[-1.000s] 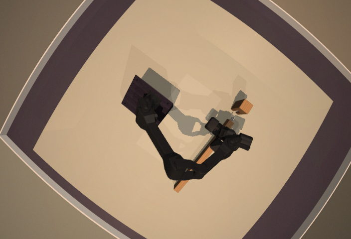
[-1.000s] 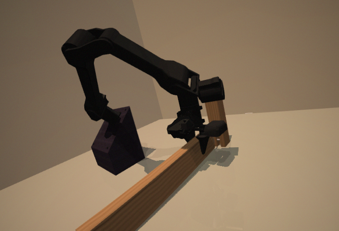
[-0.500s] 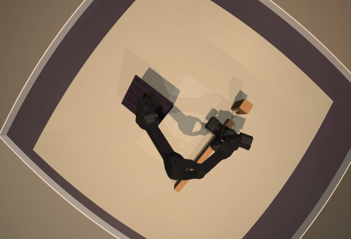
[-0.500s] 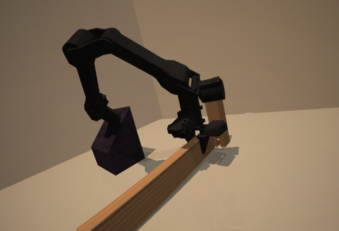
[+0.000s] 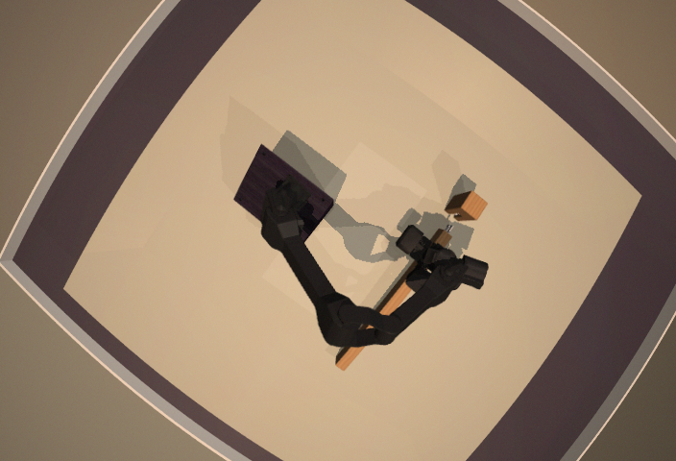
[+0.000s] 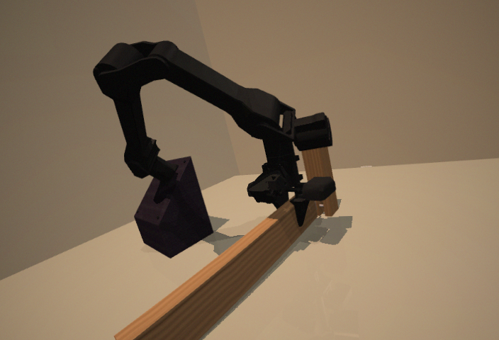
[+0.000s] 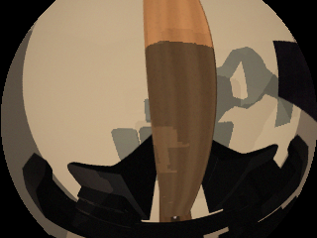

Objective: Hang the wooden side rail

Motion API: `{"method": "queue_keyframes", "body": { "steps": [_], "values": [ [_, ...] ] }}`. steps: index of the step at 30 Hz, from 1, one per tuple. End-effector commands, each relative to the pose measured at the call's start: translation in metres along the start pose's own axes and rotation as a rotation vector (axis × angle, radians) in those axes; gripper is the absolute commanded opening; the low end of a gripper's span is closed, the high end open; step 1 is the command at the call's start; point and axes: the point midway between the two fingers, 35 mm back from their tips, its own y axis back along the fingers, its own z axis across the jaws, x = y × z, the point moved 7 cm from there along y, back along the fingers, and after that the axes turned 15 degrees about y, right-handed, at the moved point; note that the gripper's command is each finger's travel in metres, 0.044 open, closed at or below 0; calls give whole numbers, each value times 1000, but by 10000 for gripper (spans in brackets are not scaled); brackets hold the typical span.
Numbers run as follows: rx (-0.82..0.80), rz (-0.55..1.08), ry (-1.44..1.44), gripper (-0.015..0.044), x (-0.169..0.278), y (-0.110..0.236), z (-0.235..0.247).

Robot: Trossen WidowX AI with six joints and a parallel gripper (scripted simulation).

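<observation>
The wooden side rail (image 5: pixel 349 355) (image 6: pixel 226 276) (image 7: pixel 178 59) runs slantwise across the table. Its hook end points at the short upright headboard post (image 5: pixel 467 205) (image 6: pixel 318 167). The steel hooks (image 5: pixel 448 227) show as a small grey tip just short of the post's slotted face. I cannot tell whether they touch the pins. My gripper (image 5: pixel 431 250) (image 6: pixel 299 211) (image 7: pixel 173 135) is shut on the rail near its hook end and holds that end a little above the table. The rail's far end lies low, toward the near side in the side view.
The arm's dark purple base block (image 5: pixel 257 179) (image 6: pixel 178 224) stands on the table left of the rail. The arm's elbow reaches over the rail's far half. A dark floor shows round the table.
</observation>
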Motion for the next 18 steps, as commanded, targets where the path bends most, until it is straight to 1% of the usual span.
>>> {"method": "queue_keyframes", "body": {
  "steps": [1,18],
  "values": [
    [-15,3,3,0,3,5,3],
    [-15,3,3,0,6,4,2]
  ]
}}
